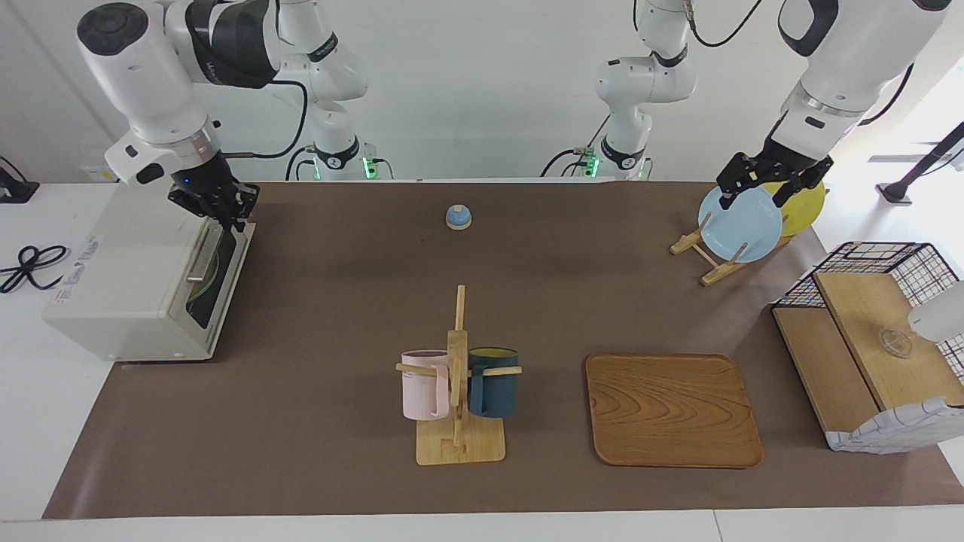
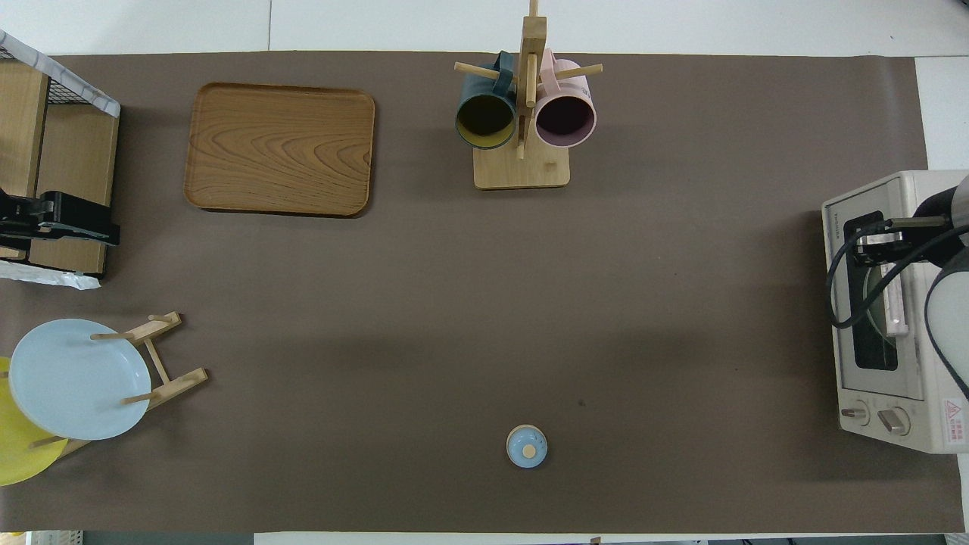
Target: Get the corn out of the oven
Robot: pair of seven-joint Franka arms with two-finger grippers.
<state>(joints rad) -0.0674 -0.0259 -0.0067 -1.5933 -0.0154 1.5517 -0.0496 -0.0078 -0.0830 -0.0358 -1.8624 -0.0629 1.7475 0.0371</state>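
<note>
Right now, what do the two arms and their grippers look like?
Both arms are glossy white, rounded segments with black joint bands. Each ends in a black two-finger gripper: right gripper, left gripper. Black cables loop along both arms. Green lights glow at both bases.

No legible text on the oven

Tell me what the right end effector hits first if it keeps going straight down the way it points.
Probably the oven: the right end effector points down at the door's top edge, by the bar handle. Depth is unclear.
</note>
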